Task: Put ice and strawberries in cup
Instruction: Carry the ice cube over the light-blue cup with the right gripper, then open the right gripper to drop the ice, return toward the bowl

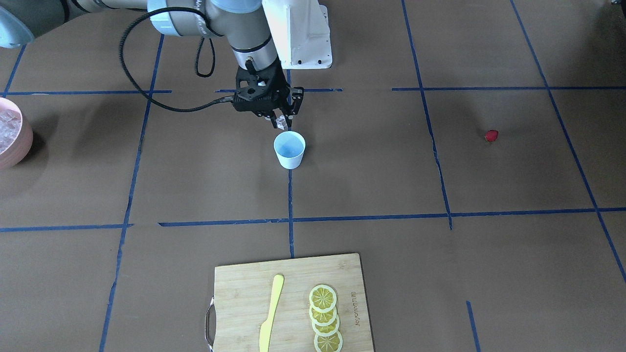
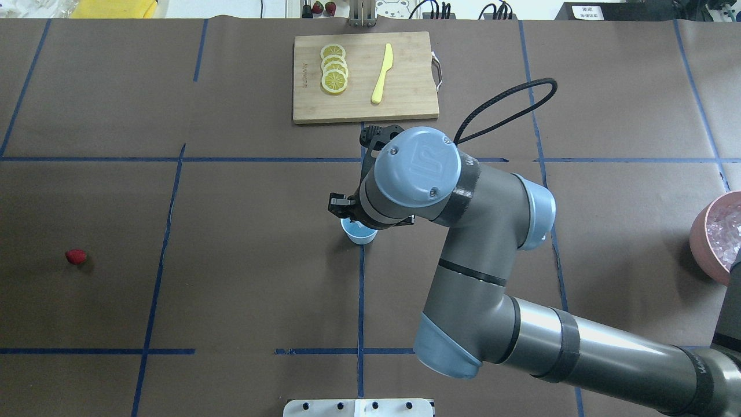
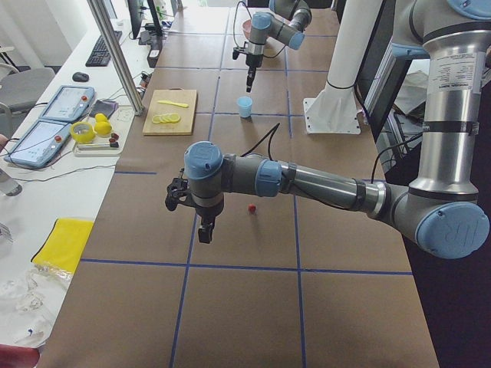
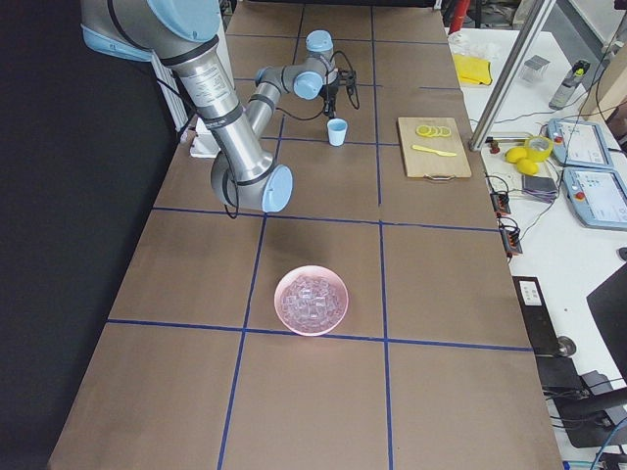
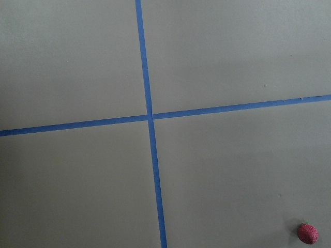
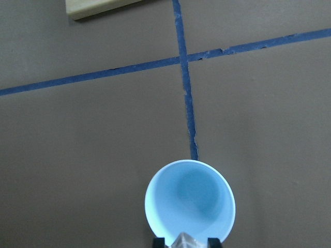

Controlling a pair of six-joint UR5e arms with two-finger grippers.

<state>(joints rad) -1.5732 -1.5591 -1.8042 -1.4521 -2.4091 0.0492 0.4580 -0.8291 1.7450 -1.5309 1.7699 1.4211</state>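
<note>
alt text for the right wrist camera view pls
The right gripper holds a clear ice cube over the rim of an empty pale-blue cup. Blue tape lines cross on the brown table beyond, with a wooden board corner at top.

pink bowl (image 1: pixel 23 146) cut by edge, cup (image 2: pixel 362 236) half hidden under right arm (image 2: pixel 474 249)

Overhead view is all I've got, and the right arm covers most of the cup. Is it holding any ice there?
Observer: Yes, the front camera shows one ice cube pinched in the right jaws over the rim of the cup.
Operator: Anything in the cup yet?
Observer: No, the right wrist camera shows its bottom bare.
Operator: And the other arm?
Observer: Only the left side camera shows the left arm, near the strawberry; I can't judge its jaws.
</note>
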